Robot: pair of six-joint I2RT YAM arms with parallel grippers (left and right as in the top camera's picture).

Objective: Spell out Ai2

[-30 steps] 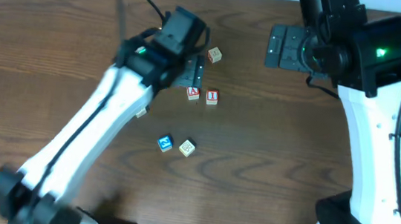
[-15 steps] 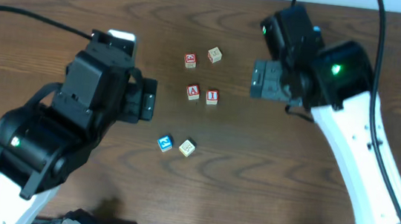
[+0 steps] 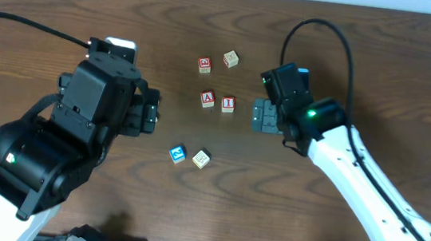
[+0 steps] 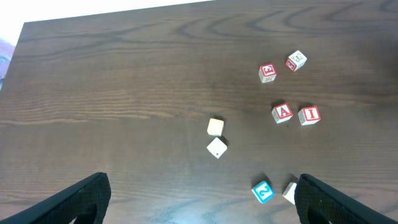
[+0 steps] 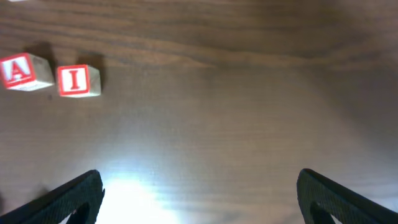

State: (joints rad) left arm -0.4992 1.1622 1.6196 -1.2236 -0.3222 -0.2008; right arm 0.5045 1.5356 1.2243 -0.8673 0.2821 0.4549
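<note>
A block (image 3: 207,99) & I block (image 3: 228,103) sit side by side, small gap, mid worktop (image 3: 400,44). Blue block (image 3: 177,154) lies apart w/ a beige block (image 3: 201,158) just beside it. R hand (image 3: 266,115) near I block, wide, empty. L hand (image 3: 148,113) also wide, empty.

Both arms reach inward toward each other. The left gripper (image 3: 152,112) and the right gripper (image 3: 259,115) each have their fingers (image 4: 81,199) spread wide, holding nothing.
</note>
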